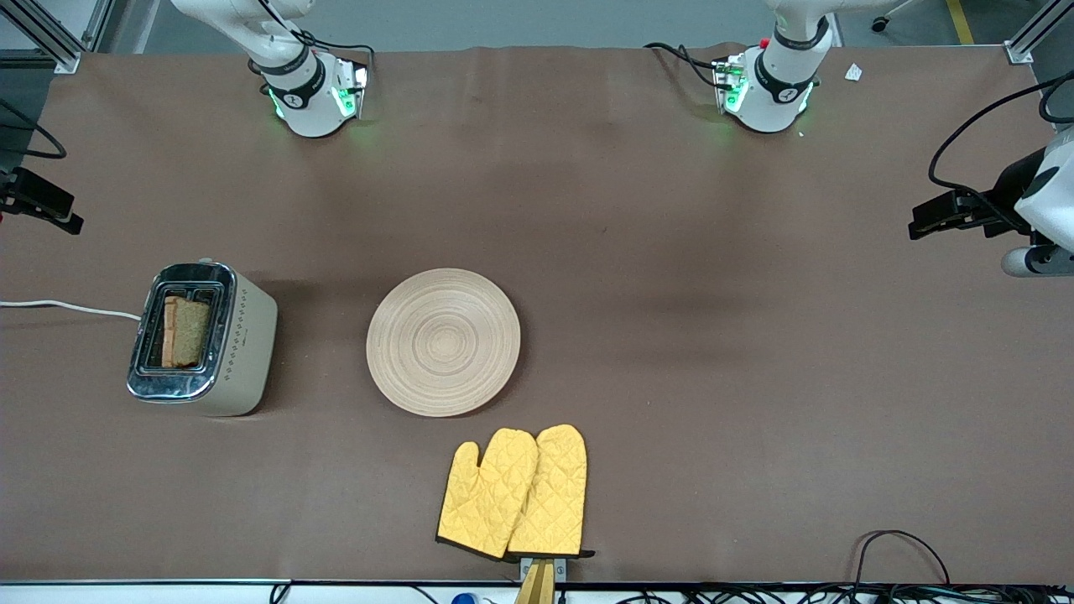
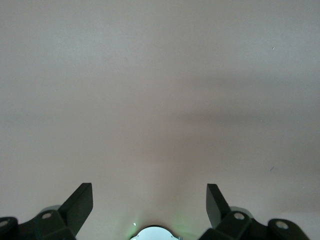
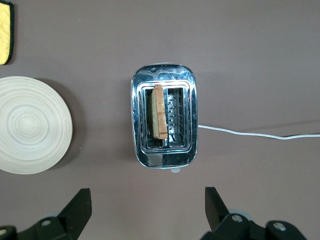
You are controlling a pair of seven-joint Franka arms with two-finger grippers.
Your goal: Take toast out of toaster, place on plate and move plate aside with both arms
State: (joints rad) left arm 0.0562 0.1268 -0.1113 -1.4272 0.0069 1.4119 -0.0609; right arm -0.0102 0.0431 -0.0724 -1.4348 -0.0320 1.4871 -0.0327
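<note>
Toast [image 1: 186, 332] stands upright in one slot of the steel toaster [image 1: 201, 340] toward the right arm's end of the counter [image 1: 713, 335], as we see in the front view, with the wooden plate [image 1: 443, 341] beside it near the middle and a pair of yellow oven mitts [image 1: 513, 492] nearer the camera than the plate. In the left wrist view we find the left tool [image 2: 150, 202] spread wide over bare brown counter [image 2: 160, 90]. In the right wrist view we see the right tool [image 3: 147, 207] spread wide above the toaster [image 3: 164, 120], the toast [image 3: 159, 111] on edge in its slot, the plate [image 3: 31, 125] well apart.
</note>
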